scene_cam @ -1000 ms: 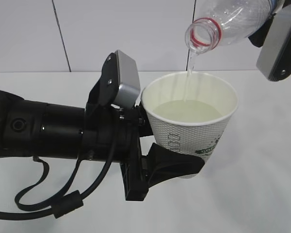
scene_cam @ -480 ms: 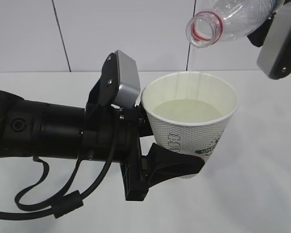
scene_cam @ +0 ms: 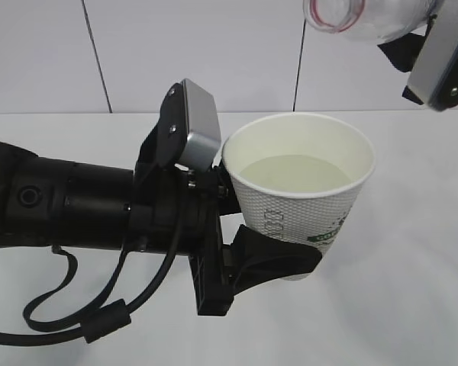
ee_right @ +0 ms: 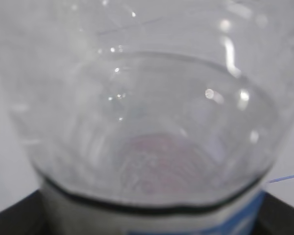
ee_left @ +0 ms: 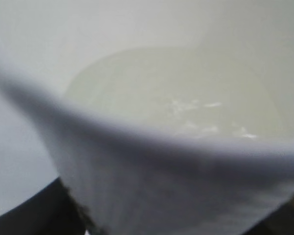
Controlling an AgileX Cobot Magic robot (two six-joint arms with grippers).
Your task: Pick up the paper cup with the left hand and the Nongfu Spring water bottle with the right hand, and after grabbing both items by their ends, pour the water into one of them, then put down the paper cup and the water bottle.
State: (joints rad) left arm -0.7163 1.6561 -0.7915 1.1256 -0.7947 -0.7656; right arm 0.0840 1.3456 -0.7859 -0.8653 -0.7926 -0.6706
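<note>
Left hand (scene_cam: 271, 252), nearest camera: black fingers (scene_cam: 278, 259) clamped round lower wall of paper cup (scene_cam: 305, 217), cup upright, lifted above white table (scene_cam: 412, 305). Water (scene_cam: 294, 174) fills much of cup, surface pale greenish. Farther, upper right: right hand (scene_cam: 420, 53) grips Nongfu Spring water bottle (scene_cam: 366, 15) by its base end, bottle tipped, open red-ringed mouth above cup, apart from rim. No stream visible.

The left arm (scene_cam: 69, 206) is a thick black cylinder with a round fitting on its side. A grey rectangular block (scene_cam: 195, 126) sits on top; black cables (scene_cam: 99, 309) loop beneath. The right arm's grey block (scene_cam: 443, 57) matches.
</note>
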